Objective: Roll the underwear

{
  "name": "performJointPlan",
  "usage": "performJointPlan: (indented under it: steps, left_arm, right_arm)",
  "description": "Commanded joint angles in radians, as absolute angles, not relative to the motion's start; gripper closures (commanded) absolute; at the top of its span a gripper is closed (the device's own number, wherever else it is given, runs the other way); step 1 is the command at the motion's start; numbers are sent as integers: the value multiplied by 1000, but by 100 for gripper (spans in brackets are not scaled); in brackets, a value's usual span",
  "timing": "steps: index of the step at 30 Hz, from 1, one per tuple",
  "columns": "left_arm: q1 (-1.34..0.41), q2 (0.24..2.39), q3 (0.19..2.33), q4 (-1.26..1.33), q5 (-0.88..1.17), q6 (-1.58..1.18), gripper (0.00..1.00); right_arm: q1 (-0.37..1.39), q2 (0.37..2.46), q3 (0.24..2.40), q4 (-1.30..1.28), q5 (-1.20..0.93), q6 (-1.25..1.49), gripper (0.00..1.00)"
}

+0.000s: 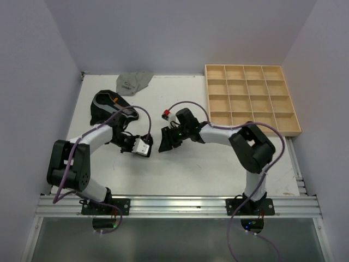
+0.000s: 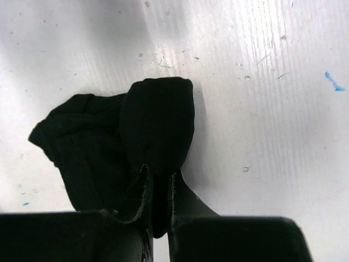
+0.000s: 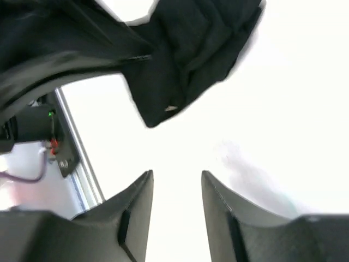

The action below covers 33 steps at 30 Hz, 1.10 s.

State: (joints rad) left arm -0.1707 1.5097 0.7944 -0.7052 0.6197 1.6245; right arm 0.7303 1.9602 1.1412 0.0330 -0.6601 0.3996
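From my seat I see the left gripper [image 2: 160, 172] clamped on a bunched black cloth brief [image 2: 155, 120]. Its two dark fingers [image 2: 143, 188] stand almost together, with a fold of the fabric pinched between them. The rest of the brief is heaped in front of the fingers and to their left, resting on the white table top [image 2: 262, 82].

The right gripper [image 3: 177, 173] has its jaws apart, with only bare table showing between them. In its own wrist view the same black brief lies ahead of the tips, clear of them, and the other arm's dark finger comes in from the upper left.

From the overhead camera the two grippers meet near the middle of the table, with the black bundle [image 1: 164, 143] between them. A second black brief with a pale waistband [image 1: 106, 105] lies on the left behind the left arm. A plain grey cloth brief [image 1: 134, 81] sits at the far edge. The wooden grid tray of square compartments [image 1: 252, 99] occupies the far right corner, well apart from both grippers
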Motion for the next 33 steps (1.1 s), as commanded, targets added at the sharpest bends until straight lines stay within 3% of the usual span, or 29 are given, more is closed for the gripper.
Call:
performJointPlan:
  steps: [1, 6, 14, 22, 28, 33]
  left_arm:
    - [-169, 1659, 902, -974, 603, 1549, 100]
    - [-163, 1939, 1182, -1261, 704, 1537, 100]
    - [-167, 2189, 1365, -1319, 749, 1465, 97]
    - [-179, 2223, 1355, -1318, 761, 1468, 92]
    - [-179, 2230, 1356, -1318, 778, 1466, 85]
    - [-178, 2243, 1370, -1318, 788, 1460, 85]
  right_arm:
    - [723, 1680, 1082, 28, -418, 244, 55]
    - [736, 1476, 988, 18, -328, 101, 49]
    - [951, 1525, 1003, -15, -140, -162, 45]
    - [1038, 1716, 1028, 198, -54, -313, 43]
    - [1052, 1778, 1068, 200, -95, -345, 41]
    - [1052, 1862, 1095, 184, -162, -333, 42]
